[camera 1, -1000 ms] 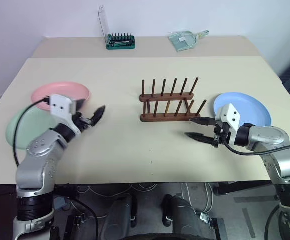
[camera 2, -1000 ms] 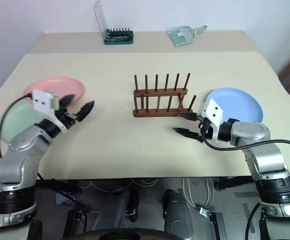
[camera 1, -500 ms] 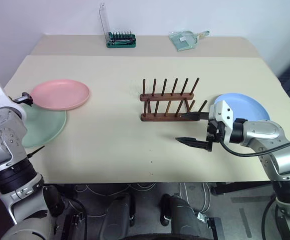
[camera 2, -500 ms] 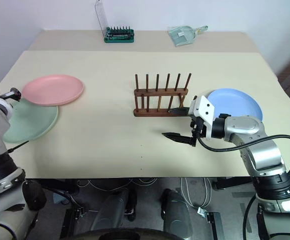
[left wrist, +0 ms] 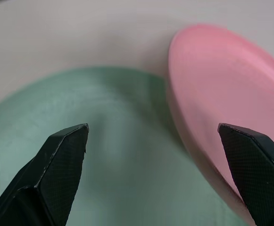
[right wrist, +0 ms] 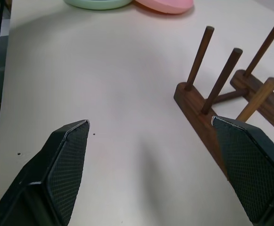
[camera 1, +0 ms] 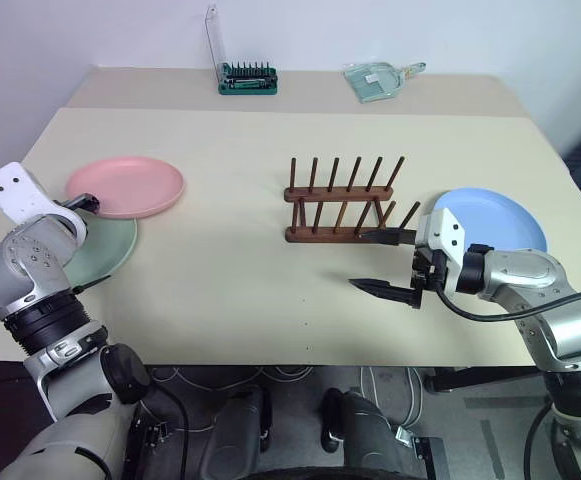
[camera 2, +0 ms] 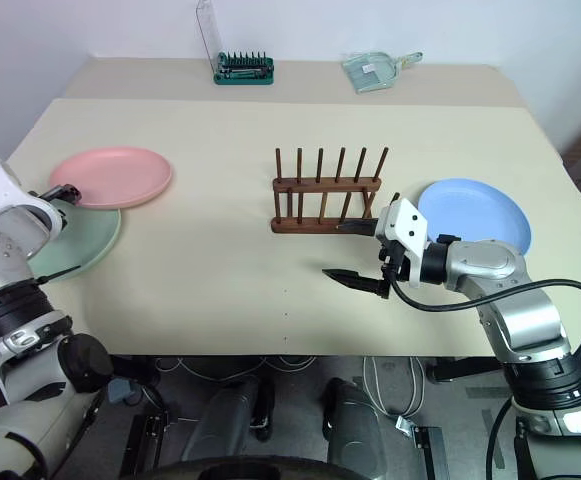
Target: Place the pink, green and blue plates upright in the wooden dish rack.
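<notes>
On the beige worktop (camera 1: 240,170), seen from the left eye view, the wooden dish rack (camera 1: 345,200) stands near the middle with its two rows of upright pegs bare. The pink plate (camera 1: 128,186) lies flat toward the left edge, its near-left rim overlapping the green plate (camera 1: 105,250), which also lies flat. The blue plate (camera 1: 495,222) lies flat to the right of the rack, just beside it. The right tool (camera 1: 380,262) hovers in front of the rack's right end with its two black fingers spread wide, one near the rack's front rail and one closer to the worktop's front edge, and nothing between them. The left tool sits over the green plate, mostly hidden behind the left wrist. At the far edge stand a green screwdriver-bit holder (camera 1: 248,78) with its clear lid raised and a pale green dustpan (camera 1: 378,79).

From the right eye view, the same layout shows, with all three plates flat and the rack empty.

Through the left wrist view, the left tool (left wrist: 160,141) is wide open and empty, one finger over the green plate and the other over the pink plate's rim.

Through the right wrist view, the right tool's fingers stand far apart over bare worktop, holding nothing, with the rack's end beside one of them.
</notes>
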